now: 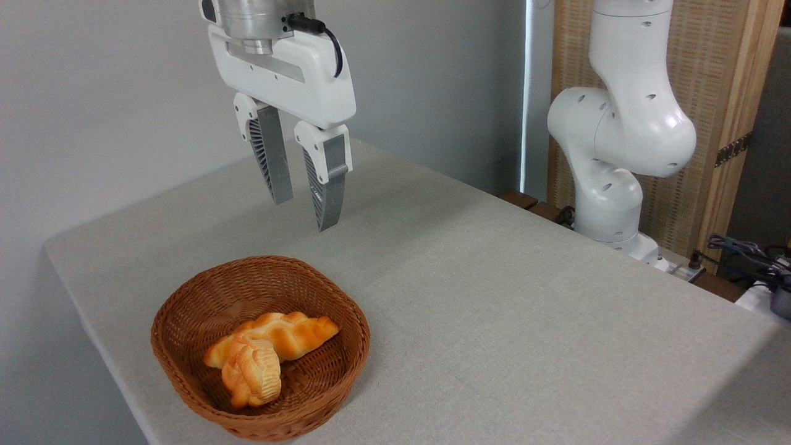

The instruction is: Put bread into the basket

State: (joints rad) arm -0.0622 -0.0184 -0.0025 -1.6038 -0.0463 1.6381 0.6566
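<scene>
Crowding bread [252, 372] in basket [185, 309]: braided loaf [290, 334].

Golden bun [252, 374] inside wicker basket [185, 309]

Probably a lab, robot arm [624, 123], cables [741, 250]

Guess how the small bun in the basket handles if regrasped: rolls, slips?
The bun lies tilted against the braided loaf, so it may shift when nudged. Rounded fluted sides suggest rolling. Glossy surface could slip. The basket wall should contain it.
</scene>
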